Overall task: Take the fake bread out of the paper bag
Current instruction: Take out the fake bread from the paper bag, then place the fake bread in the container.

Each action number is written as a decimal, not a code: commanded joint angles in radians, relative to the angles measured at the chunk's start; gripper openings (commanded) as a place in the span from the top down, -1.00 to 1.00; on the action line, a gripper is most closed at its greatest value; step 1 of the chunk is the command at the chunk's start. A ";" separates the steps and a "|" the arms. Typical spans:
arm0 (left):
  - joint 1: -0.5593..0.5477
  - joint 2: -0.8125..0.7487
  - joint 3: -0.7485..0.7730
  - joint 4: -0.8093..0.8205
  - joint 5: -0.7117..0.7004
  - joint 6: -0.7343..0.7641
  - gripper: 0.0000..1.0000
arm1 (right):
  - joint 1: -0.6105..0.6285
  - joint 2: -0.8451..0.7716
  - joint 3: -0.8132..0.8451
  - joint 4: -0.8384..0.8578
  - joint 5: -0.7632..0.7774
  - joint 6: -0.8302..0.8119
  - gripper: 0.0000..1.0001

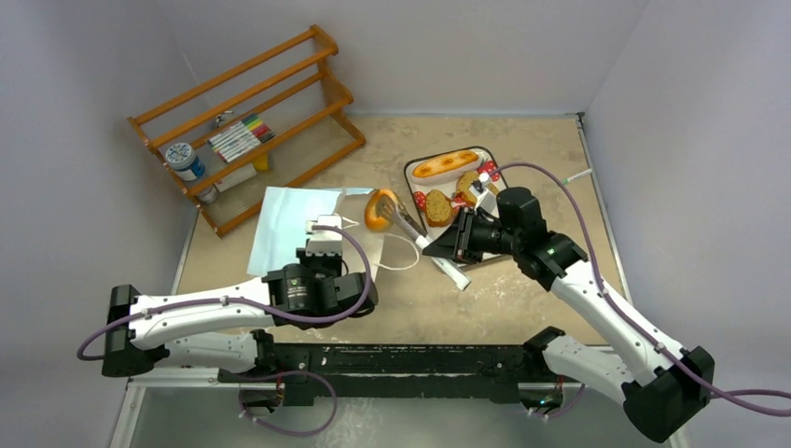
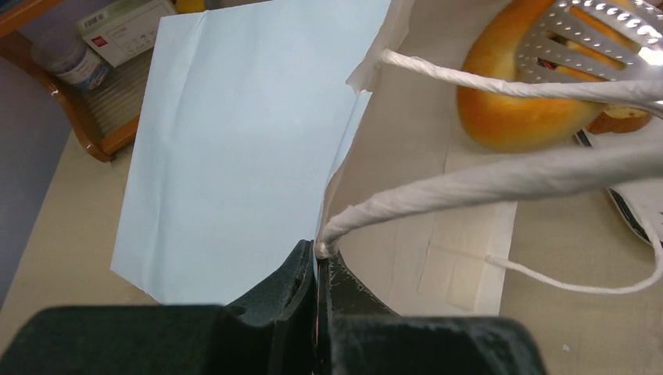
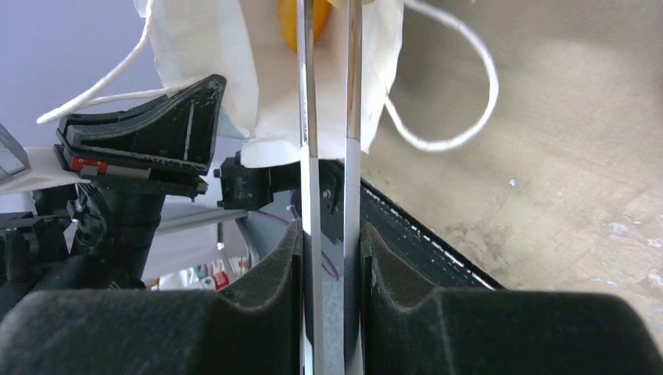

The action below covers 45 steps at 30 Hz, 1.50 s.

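Observation:
The pale-blue paper bag [image 1: 284,229] is held up off the table, its mouth facing right. My left gripper [image 1: 326,235] is shut on the bag's mouth edge [image 2: 322,254] beside a white cord handle [image 2: 469,183]. My right gripper [image 1: 450,245] is shut on the metal tongs [image 1: 408,222], whose arms run between its pads [image 3: 330,195]. The tong head [image 2: 602,31] grips the orange oval roll [image 1: 378,210] at the bag's mouth, holding the roll [image 2: 520,105] up. A long golden loaf [image 1: 446,164] and brown toast [image 1: 438,207] lie on the tray [image 1: 415,168].
A wooden rack [image 1: 244,121] with markers, a jar and a box stands at the back left, close behind the bag. The strawberry-print tray sits at the back right. The right wall is near the right arm. My left gripper [image 3: 148,133] shows in the right wrist view.

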 commanded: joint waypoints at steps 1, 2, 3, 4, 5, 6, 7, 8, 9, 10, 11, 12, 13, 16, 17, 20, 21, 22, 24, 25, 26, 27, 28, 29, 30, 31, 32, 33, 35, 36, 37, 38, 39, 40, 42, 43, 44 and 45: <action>0.055 -0.060 -0.025 0.036 -0.005 0.076 1.00 | -0.010 -0.053 0.084 -0.076 0.127 -0.013 0.89; 0.061 -0.068 -0.030 0.044 -0.004 0.086 1.00 | -0.009 -0.063 0.087 -0.094 0.143 -0.009 0.89; 0.066 -0.076 -0.035 0.051 -0.004 0.097 1.00 | -0.010 -0.077 0.085 -0.107 0.159 -0.001 0.89; 0.068 -0.083 -0.041 0.061 -0.001 0.107 1.00 | -0.011 -0.091 0.083 -0.115 0.176 0.009 0.88; 0.069 -0.089 -0.046 0.078 0.005 0.123 1.00 | -0.013 -0.102 0.080 -0.122 0.192 0.017 0.88; 0.069 -0.096 -0.050 0.092 0.012 0.140 1.00 | -0.013 -0.107 0.080 -0.126 0.208 0.024 0.88; 0.069 -0.097 -0.051 0.103 0.020 0.154 1.00 | -0.015 -0.108 0.083 -0.132 0.225 0.029 0.88; 0.069 -0.097 -0.050 0.113 0.027 0.165 1.00 | -0.017 -0.106 0.088 -0.138 0.241 0.030 0.88; 0.069 -0.096 -0.051 0.123 0.037 0.183 1.00 | -0.019 -0.104 0.095 -0.142 0.262 0.031 0.89; 0.069 -0.096 -0.050 0.135 0.045 0.197 1.00 | -0.022 -0.099 0.102 -0.145 0.284 0.030 0.90; 0.069 -0.096 -0.051 0.146 0.052 0.213 1.00 | -0.029 -0.092 0.107 -0.150 0.306 0.027 0.90; 0.069 -0.097 -0.049 0.159 0.061 0.228 1.00 | -0.044 -0.087 0.111 -0.150 0.323 0.021 0.92; 0.069 -0.098 -0.047 0.168 0.068 0.246 1.00 | -0.060 -0.079 0.111 -0.145 0.332 0.016 0.93; 0.069 -0.105 -0.037 0.193 0.088 0.288 1.00 | -0.136 -0.057 0.091 -0.103 0.317 0.000 0.95; 0.069 -0.107 -0.032 0.198 0.094 0.296 1.00 | -0.163 -0.050 0.080 -0.084 0.307 -0.004 0.94; 0.069 -0.110 -0.018 0.205 0.112 0.316 1.00 | -0.254 -0.021 0.047 -0.015 0.259 -0.024 0.94; 0.069 -0.109 -0.014 0.208 0.116 0.320 1.00 | -0.282 -0.006 0.039 0.004 0.238 -0.030 0.94; 0.069 -0.109 -0.011 0.211 0.122 0.325 1.00 | -0.308 0.009 0.027 0.027 0.216 -0.033 0.94; 0.069 -0.107 -0.005 0.216 0.129 0.336 1.00 | -0.354 0.040 -0.001 0.082 0.171 -0.029 0.93; 0.069 -0.105 -0.003 0.217 0.131 0.341 1.00 | -0.372 0.054 -0.015 0.111 0.148 -0.026 0.93; 0.069 -0.103 0.000 0.218 0.133 0.347 1.00 | -0.385 0.072 -0.026 0.136 0.131 -0.020 0.92; 0.069 -0.100 0.004 0.219 0.135 0.353 1.00 | -0.392 0.087 -0.034 0.156 0.113 -0.016 0.91; 0.069 -0.097 0.005 0.220 0.137 0.359 1.00 | -0.397 0.100 -0.038 0.171 0.102 -0.013 0.90; 0.069 -0.096 0.007 0.223 0.137 0.363 1.00 | -0.399 0.111 -0.041 0.181 0.095 -0.008 0.88; 0.069 -0.092 0.008 0.227 0.140 0.368 1.00 | -0.400 0.118 -0.046 0.193 0.093 -0.004 0.86; 0.069 -0.089 0.007 0.230 0.142 0.372 1.00 | -0.402 0.123 -0.054 0.206 0.088 0.002 0.83; 0.069 -0.087 0.007 0.235 0.143 0.374 1.00 | -0.404 0.128 -0.063 0.215 0.084 0.007 0.80; 0.069 -0.085 0.007 0.239 0.145 0.376 1.00 | -0.406 0.134 -0.070 0.219 0.083 0.010 0.76; 0.069 -0.077 0.004 0.249 0.149 0.381 1.00 | -0.409 0.139 -0.083 0.224 0.081 0.011 0.67; 0.069 -0.073 0.004 0.253 0.152 0.385 1.00 | -0.412 0.139 -0.089 0.224 0.081 0.011 0.61; 0.069 -0.071 0.007 0.257 0.154 0.388 1.00 | -0.415 0.139 -0.094 0.220 0.085 0.010 0.55; 0.069 -0.069 0.007 0.260 0.156 0.390 1.00 | -0.416 0.138 -0.097 0.215 0.092 0.009 0.50; 0.069 -0.068 0.007 0.263 0.157 0.392 1.00 | -0.419 0.137 -0.101 0.209 0.097 0.007 0.41; 0.069 -0.067 0.007 0.266 0.157 0.393 1.00 | -0.422 0.137 -0.105 0.207 0.099 0.004 0.37; 0.069 -0.065 0.006 0.269 0.159 0.392 1.00 | -0.428 0.139 -0.111 0.196 0.101 -0.003 0.27; 0.069 -0.065 0.006 0.270 0.159 0.390 1.00 | -0.430 0.141 -0.114 0.190 0.102 -0.007 0.24; 0.069 -0.064 0.006 0.271 0.160 0.388 1.00 | -0.432 0.141 -0.116 0.187 0.104 -0.011 0.20; 0.069 -0.063 0.004 0.272 0.163 0.387 1.00 | -0.435 0.140 -0.120 0.186 0.106 -0.012 0.17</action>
